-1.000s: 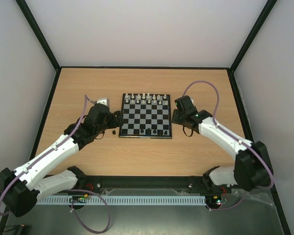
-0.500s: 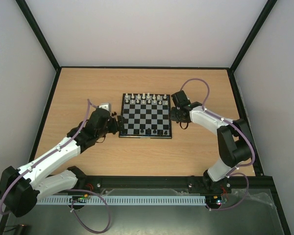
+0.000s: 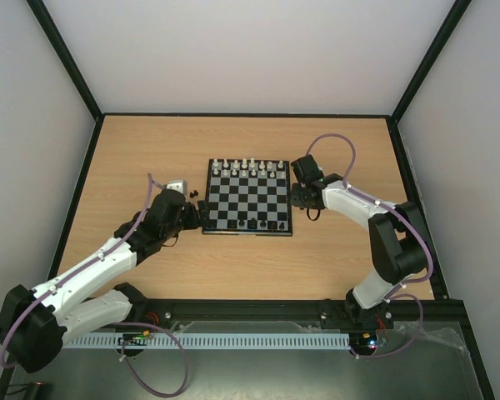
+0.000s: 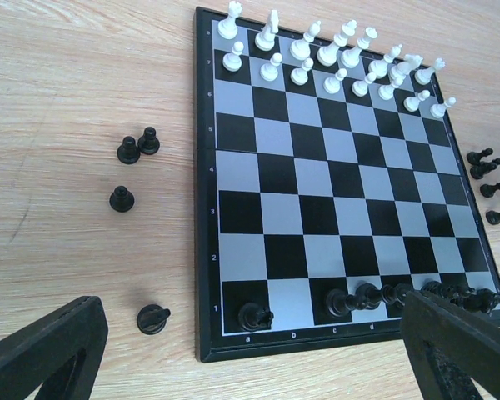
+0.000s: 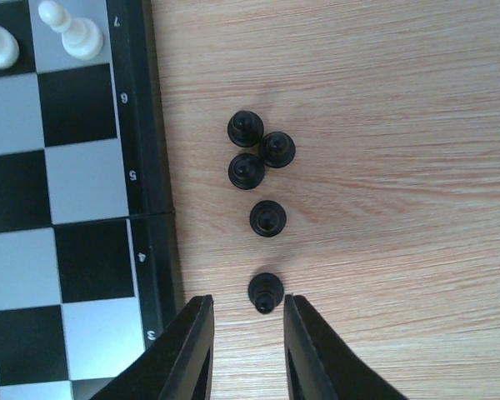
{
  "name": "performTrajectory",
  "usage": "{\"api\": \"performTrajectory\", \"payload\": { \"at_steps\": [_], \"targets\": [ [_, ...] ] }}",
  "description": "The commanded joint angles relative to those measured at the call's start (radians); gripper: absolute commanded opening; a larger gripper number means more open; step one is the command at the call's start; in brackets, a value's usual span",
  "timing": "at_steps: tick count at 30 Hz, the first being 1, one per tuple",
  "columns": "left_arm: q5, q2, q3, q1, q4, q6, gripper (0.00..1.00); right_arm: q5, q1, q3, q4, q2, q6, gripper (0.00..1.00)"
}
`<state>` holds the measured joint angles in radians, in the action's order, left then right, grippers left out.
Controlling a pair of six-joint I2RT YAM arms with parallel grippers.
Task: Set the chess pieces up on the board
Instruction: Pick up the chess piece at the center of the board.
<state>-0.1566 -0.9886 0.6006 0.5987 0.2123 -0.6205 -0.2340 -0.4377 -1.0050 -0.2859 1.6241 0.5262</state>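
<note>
The board (image 3: 247, 207) lies mid-table, with white pieces (image 3: 248, 167) along its far rows. Black chess pieces (image 4: 358, 298) stand along its near row, with a rook (image 4: 255, 316) on the corner square. Several more black pieces (image 4: 127, 151) stand loose left of the board (image 4: 317, 175), and several (image 4: 485, 170) lie off its right edge. My left gripper (image 4: 248, 310) hangs wide open over the near left corner, holding nothing. My right gripper (image 5: 246, 302) is open but narrow, and a black pawn (image 5: 266, 292) stands on the table below and ahead of its fingertips.
Beyond that pawn, several more black pawns (image 5: 267, 218) stand in a row and a cluster beside the board's right edge (image 5: 154, 167). One black piece (image 4: 152, 318) stands upright on the wood near the board's near left corner. Black frame rails (image 3: 92, 167) border the table.
My right gripper's jaws have narrowed above the pawn, and the right arm has come down with its gripper closer to the table. The left arm has drawn back a little.
</note>
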Motion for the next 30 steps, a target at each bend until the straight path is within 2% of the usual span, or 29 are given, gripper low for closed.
{"api": "performTrajectory", "payload": {
  "at_steps": [1,8,22,30],
  "targets": [
    [0.002,0.015,-0.013,-0.006,-0.030,0.000,0.99,-0.042,0.004,0.028,-0.035,0.014,-0.007,0.27],
    [-0.004,0.031,-0.016,-0.006,-0.019,-0.001,1.00,-0.015,0.004,0.021,-0.014,0.068,-0.008,0.26],
    [-0.005,0.039,-0.021,-0.007,-0.019,-0.001,0.99,-0.013,0.004,0.018,0.003,0.090,-0.009,0.06],
    [-0.009,0.047,-0.014,-0.005,-0.010,-0.002,0.99,-0.006,-0.009,0.011,-0.024,0.029,-0.006,0.02]
  ]
}}
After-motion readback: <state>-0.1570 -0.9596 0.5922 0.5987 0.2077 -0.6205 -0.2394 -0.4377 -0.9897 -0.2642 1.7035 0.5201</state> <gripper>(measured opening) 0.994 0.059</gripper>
